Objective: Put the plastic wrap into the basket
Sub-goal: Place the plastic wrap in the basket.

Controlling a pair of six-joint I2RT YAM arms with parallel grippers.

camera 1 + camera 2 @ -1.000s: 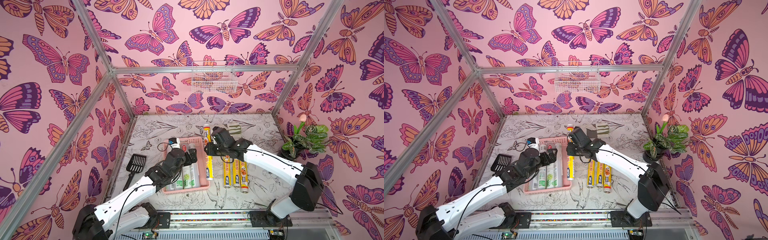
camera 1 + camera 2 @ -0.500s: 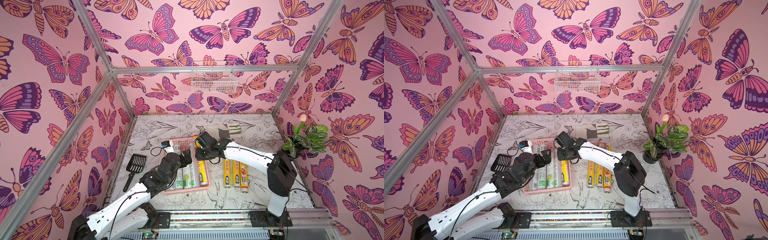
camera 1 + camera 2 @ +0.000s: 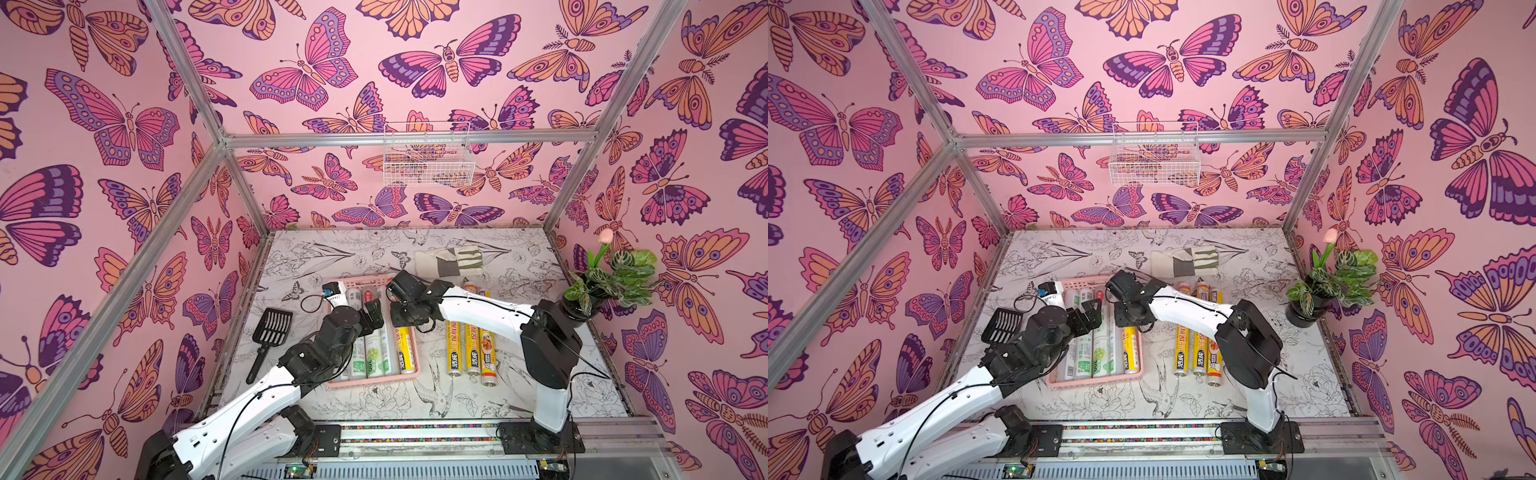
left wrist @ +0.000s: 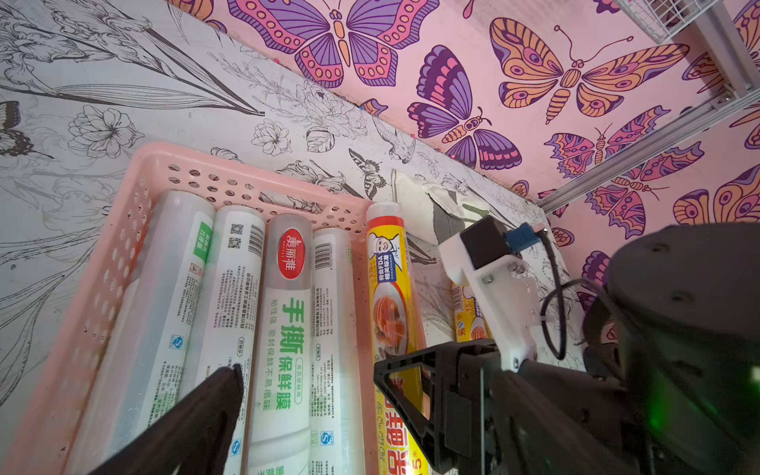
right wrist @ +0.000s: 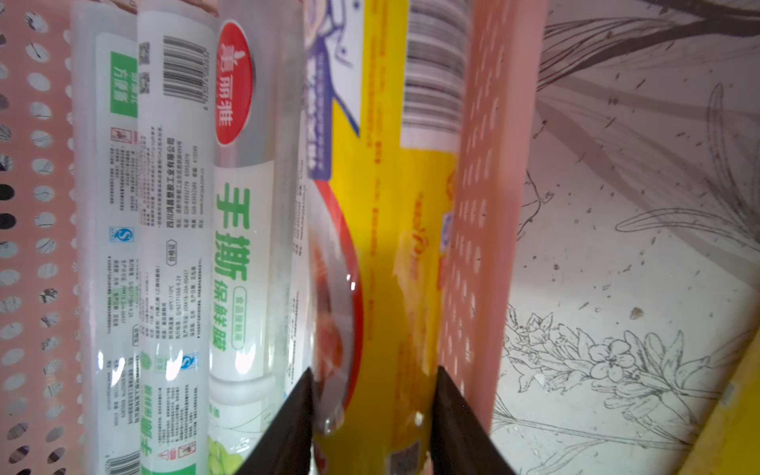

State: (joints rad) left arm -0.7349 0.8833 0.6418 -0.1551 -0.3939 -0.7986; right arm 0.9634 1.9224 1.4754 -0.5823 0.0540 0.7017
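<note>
The pink basket point(image 3: 365, 380) point(image 3: 1092, 380) lies mid-table and holds several whitish plastic wrap rolls point(image 3: 372, 357) point(image 4: 283, 329) with green print. Inside it, a yellow plastic wrap roll point(image 3: 405, 353) point(image 3: 1130, 351) point(image 5: 382, 246) lies along the right wall point(image 5: 481, 205). My right gripper point(image 5: 374, 372) point(image 3: 401, 320) is shut on this roll. My left gripper point(image 4: 306, 370) point(image 3: 374, 316) hovers open over the white rolls, holding nothing. Three more yellow rolls point(image 3: 471, 353) point(image 3: 1198, 349) lie side by side on the table right of the basket.
A black slotted scoop point(image 3: 270, 332) lies left of the basket. A folded work glove point(image 3: 449, 262) lies behind the right arm. A potted plant point(image 3: 602, 282) stands at the right edge. A white wire basket point(image 3: 428, 158) hangs on the back wall.
My right gripper has lowered the yellow roll into the basket, next to the right wall. The left arm has drawn back a little, its gripper still open.
</note>
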